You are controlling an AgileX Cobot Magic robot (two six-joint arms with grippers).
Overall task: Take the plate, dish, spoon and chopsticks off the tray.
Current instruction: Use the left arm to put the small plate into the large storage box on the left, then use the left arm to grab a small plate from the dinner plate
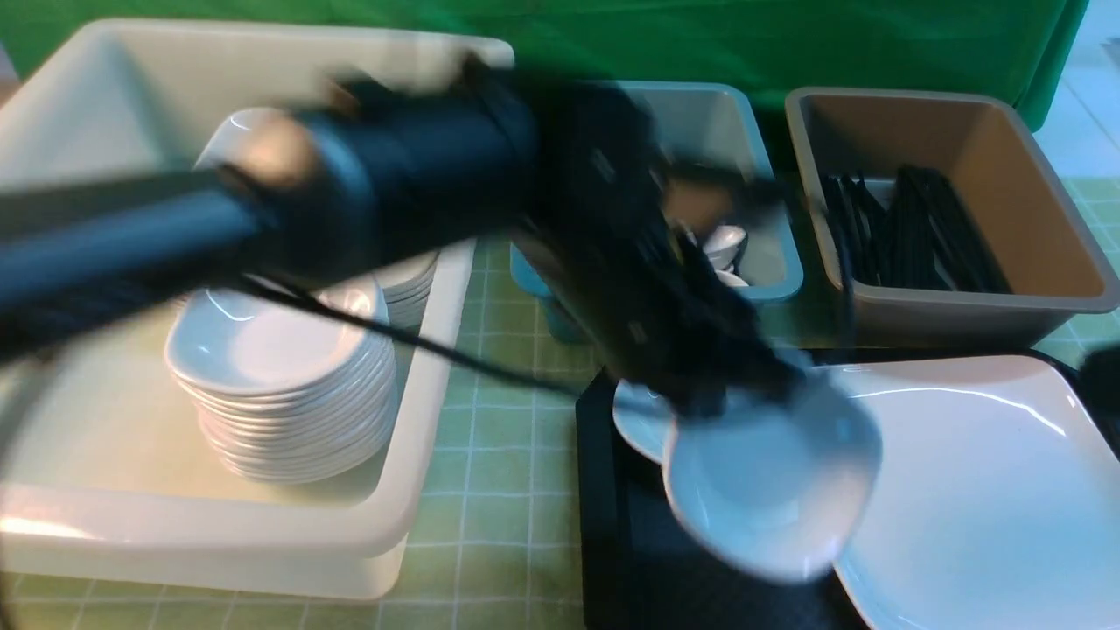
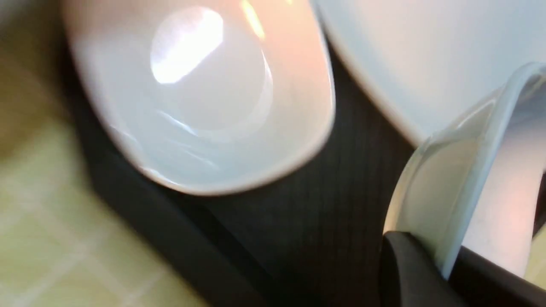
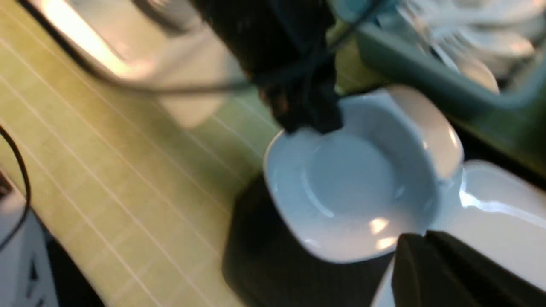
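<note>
Your left fingers (image 1: pixel 709 395) pinch the far rim of the small white dish (image 1: pixel 774 486). The dish is over the left half of the black tray (image 1: pixel 604 507), and its right edge overlaps the big white plate (image 1: pixel 980 499). The plate fills the tray's right side. Another white piece (image 1: pixel 637 422) peeks out by the tray's left edge, too hidden to name. Your right fingers (image 3: pixel 443 273) are pressed together high above the table.
</note>
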